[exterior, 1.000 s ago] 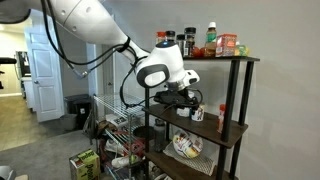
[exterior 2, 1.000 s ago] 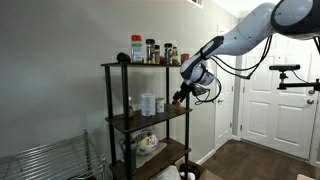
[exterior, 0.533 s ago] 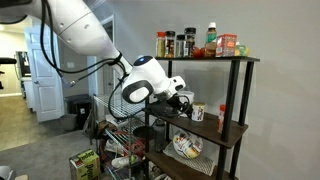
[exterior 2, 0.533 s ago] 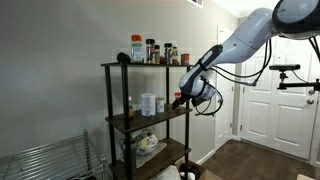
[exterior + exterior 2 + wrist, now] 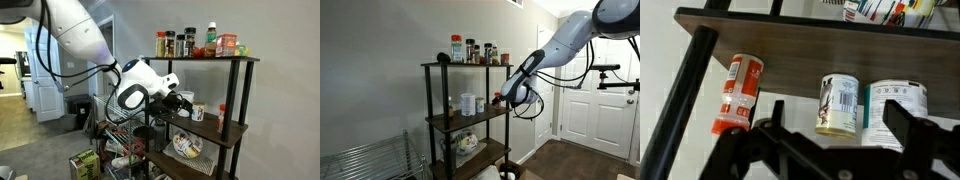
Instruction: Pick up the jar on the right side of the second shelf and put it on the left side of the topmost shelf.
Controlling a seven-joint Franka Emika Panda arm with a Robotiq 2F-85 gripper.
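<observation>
The jar (image 5: 739,93) is small and reddish-orange with a red top. It stands on the second shelf (image 5: 800,38), a dark brown board, and in the wrist view it lies left of my jaws. It also shows in an exterior view (image 5: 222,117) at the shelf's end. My gripper (image 5: 835,135) is open and empty, a short way in front of the shelf (image 5: 181,103), level with the second shelf (image 5: 228,130). A small white can (image 5: 840,103) and a white jar (image 5: 898,110) show between my fingers. The topmost shelf (image 5: 236,59) carries several spice jars (image 5: 175,44).
A chrome wire rack (image 5: 117,128) stands beside the shelving unit, and also shows in an exterior view (image 5: 370,160). A bowl (image 5: 187,146) sits on the third shelf. White doors (image 5: 585,100) are behind the arm. Boxes (image 5: 84,163) lie on the floor.
My arm has swung and tilted my gripper at the second shelf, and the gripper is still near the can and jars. It holds nothing. The jar has not moved.
</observation>
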